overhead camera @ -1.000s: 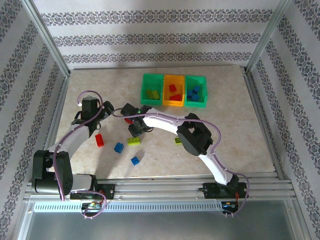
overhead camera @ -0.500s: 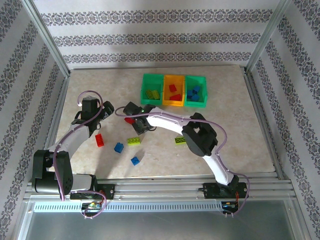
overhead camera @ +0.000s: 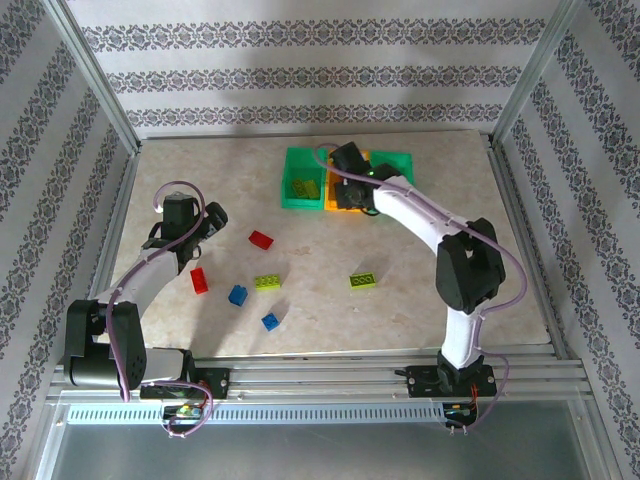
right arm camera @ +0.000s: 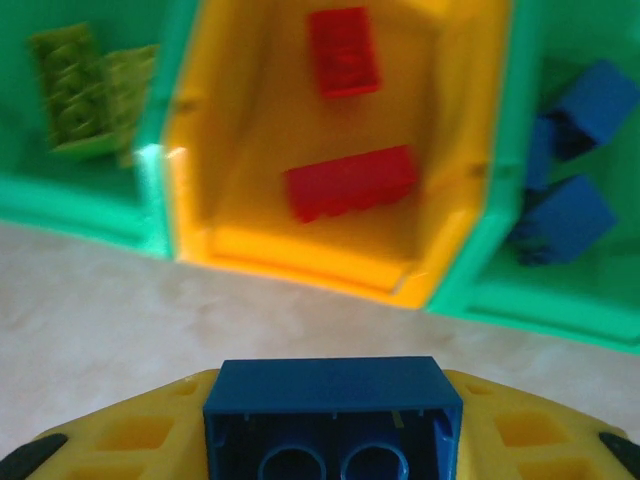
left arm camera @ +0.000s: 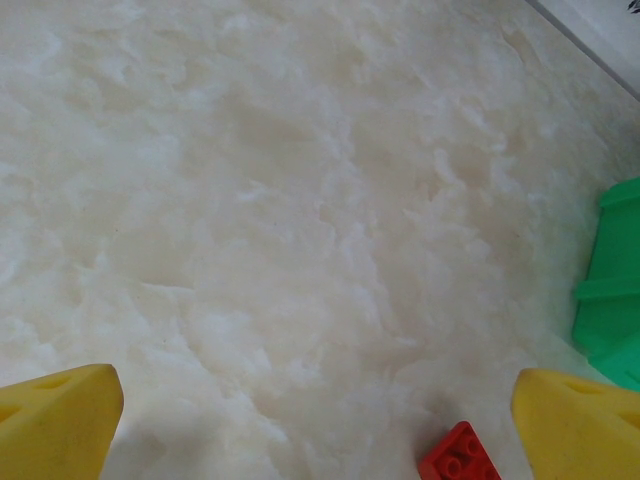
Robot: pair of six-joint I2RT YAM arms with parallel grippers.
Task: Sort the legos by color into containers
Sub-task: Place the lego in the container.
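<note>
Table cream, marbled. Walls white with grey floral stripes. Outer bins green, middle bin orange-yellow. Inside: lime bricks, red bricks, blue bricks. Loose bricks red, blue, lime. Blue brick between yellow fingers. Arms white and black, cables purple.

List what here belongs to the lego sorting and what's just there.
Job: loose red legos, blue legos, lime legos; green bins, orange bin; blue brick in right pincer.
Just there: patterned walls, metal frame, purple cables.
</note>
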